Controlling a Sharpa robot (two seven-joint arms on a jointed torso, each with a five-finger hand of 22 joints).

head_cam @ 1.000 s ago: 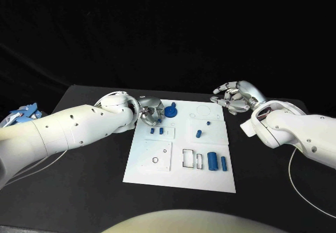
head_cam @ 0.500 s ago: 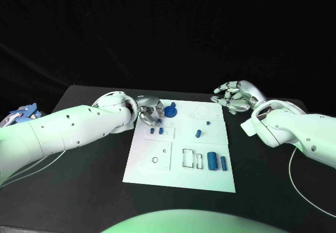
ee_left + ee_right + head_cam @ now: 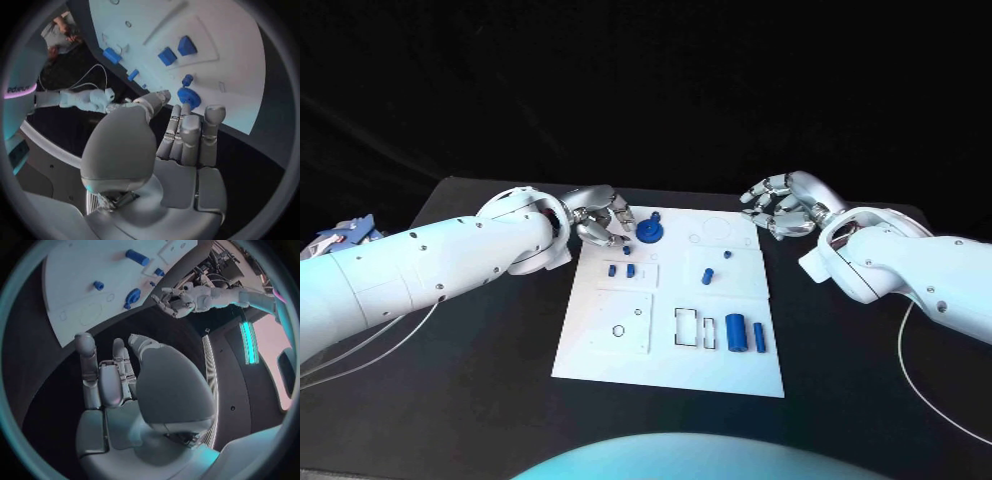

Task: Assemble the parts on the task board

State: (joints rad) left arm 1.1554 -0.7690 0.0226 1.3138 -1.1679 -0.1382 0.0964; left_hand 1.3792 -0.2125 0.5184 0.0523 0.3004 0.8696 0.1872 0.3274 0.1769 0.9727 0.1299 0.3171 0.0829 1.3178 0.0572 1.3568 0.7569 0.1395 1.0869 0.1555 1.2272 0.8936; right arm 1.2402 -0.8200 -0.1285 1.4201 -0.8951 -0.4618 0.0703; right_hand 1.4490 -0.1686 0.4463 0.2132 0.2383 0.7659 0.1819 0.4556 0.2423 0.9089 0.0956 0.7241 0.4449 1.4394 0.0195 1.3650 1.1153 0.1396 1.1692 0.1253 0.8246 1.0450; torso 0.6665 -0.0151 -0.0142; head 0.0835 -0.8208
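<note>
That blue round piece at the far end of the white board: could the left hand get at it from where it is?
Probably yes: the left hand hovers open just beside the blue round piece, with nothing between them.

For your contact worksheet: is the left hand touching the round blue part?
Apart. The left wrist view shows a fingertip overlapping the edge of the round blue part, but the hand is well above the board.

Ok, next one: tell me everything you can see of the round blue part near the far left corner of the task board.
The round blue part is a disc-shaped piece with a short stem rising from it; it looks like matte plastic. It stands on the white task board near the board's far left corner, by the edge. Nothing touches it: the left hand is just beside it, fingers apart, holding nothing. The left wrist view shows the same disc just past the fingertips, with a small blue peg close by.
</note>
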